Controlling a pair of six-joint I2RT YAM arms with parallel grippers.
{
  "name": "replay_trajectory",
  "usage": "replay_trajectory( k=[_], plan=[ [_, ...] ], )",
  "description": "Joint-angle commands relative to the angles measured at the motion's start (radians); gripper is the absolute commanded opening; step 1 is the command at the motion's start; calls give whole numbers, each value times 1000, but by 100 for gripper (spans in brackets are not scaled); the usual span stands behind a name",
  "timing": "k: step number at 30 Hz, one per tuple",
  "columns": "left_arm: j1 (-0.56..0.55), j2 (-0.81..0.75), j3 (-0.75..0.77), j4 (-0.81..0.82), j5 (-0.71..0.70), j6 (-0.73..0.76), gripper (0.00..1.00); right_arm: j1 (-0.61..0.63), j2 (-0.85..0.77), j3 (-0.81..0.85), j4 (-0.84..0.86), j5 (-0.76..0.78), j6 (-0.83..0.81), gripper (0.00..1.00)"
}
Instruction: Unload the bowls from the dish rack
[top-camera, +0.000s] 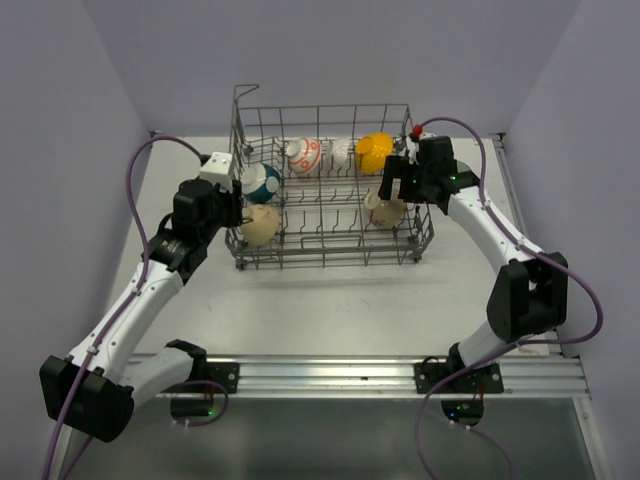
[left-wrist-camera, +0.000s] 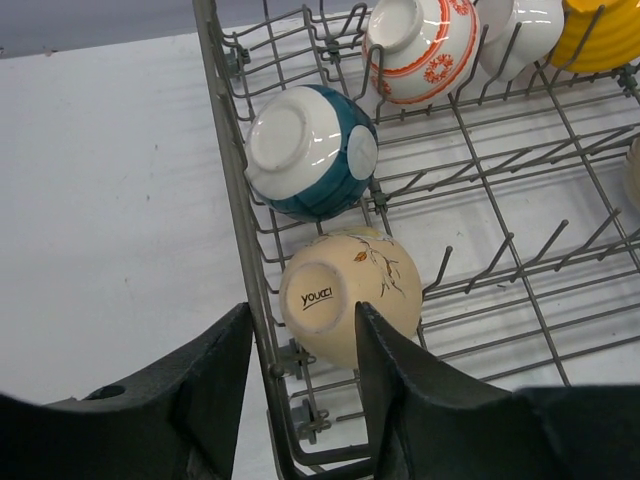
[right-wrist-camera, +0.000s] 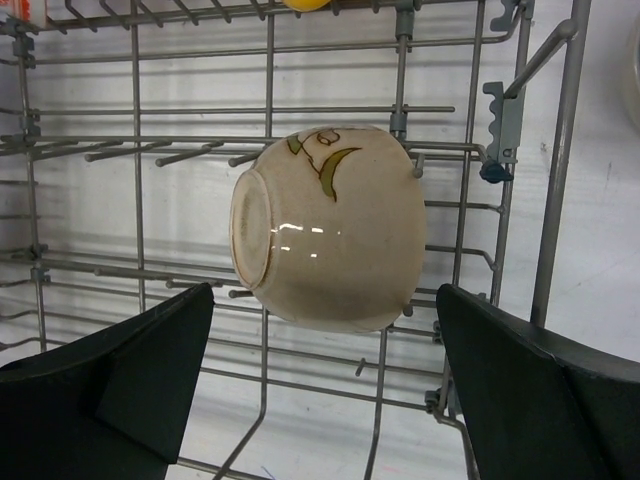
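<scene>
The grey wire dish rack (top-camera: 330, 250) stands mid-table. It holds a white-teal bowl (top-camera: 262, 182), a beige bowl (top-camera: 260, 225), an orange-patterned bowl (top-camera: 303, 155), a white bowl (top-camera: 343, 152), a yellow bowl (top-camera: 374, 152) and another beige bowl (top-camera: 384, 210). My left gripper (top-camera: 236, 210) is open at the rack's left end. In the left wrist view it (left-wrist-camera: 302, 312) straddles the rack's wall (left-wrist-camera: 245, 260), with the beige "youcci" bowl (left-wrist-camera: 350, 295) just ahead. My right gripper (top-camera: 393, 188) is open wide. In the right wrist view it (right-wrist-camera: 325, 292) hangs just above the leaf-patterned beige bowl (right-wrist-camera: 335, 225).
The rack has upright tines (left-wrist-camera: 500, 250) and a raised wire loop (top-camera: 243, 95) at its back left corner. The white tabletop (top-camera: 330, 300) lies in front of the rack. Purple cables (top-camera: 135, 190) run along both arms.
</scene>
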Motion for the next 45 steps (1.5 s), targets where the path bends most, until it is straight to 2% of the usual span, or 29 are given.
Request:
replay_trajectory(
  k=[1,8,9,16,18,27,31,38,41,45],
  plan=[
    [-8,-8,10,7,-26,25,47,5,31,21,24,-16,17,98],
    [-8,-7,12,4,-75,54,33,11,67,31,35,-22,59,99],
    [-8,-7,12,4,-83,62,28,11,68,31,36,-17,65,98],
    [-8,-13,3,22,-93,99,18,16,82,40,9,13,90,98],
    [-8,-5,4,24,-78,108,9,19,90,43,-3,26,96,99],
    [-8,-5,-5,36,-60,122,5,39,108,48,-26,55,100,99],
    [-8,-19,-25,54,-47,191,0,45,119,73,-60,71,96,99],
    [-8,-42,-45,71,-49,214,0,54,133,97,-120,81,97,99],
    [-8,-40,-43,71,-43,217,0,57,137,84,-109,78,106,99],
    [-8,-42,-46,70,-29,215,0,59,101,-6,36,32,126,99]
  ],
)
